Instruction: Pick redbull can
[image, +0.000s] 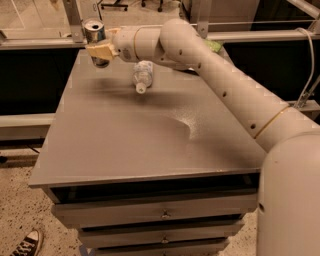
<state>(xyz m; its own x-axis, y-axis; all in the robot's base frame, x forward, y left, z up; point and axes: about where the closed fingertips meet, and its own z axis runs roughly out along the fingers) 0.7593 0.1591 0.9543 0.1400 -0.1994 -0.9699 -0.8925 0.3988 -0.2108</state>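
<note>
**A:** Where's the redbull can (94, 31) right now?

**B:** Left of the water bottle (142, 75) and slightly further back, upright, with its silver top showing. The gripper (98, 52) is there too, its tan fingers (107, 49) clamped across the can's body.

**A:** Is it off the table (125, 145) yet?

**B:** Yes, the can's base hangs clear of the table.

**A:** What could spoil it from here?

**B:** Mostly the can slipping. It's slim, smooth metal, and if the pads only catch a shallow part of the curve, I'd expect it to slide or tilt during the lift. A jerky lift would make that worse.

**A:** And the bottle?

**B:** It lies on its side just right of the can, with its white cap (141, 89) pointing to the near edge and the arm (225, 85) passing close above it. If the arm dips or swings on the way back, it could knock the bottle and set it rolling. The green chip bag (215, 46) is right of the bottle, mostly hidden behind the arm, so the arm could drag that too
</note>
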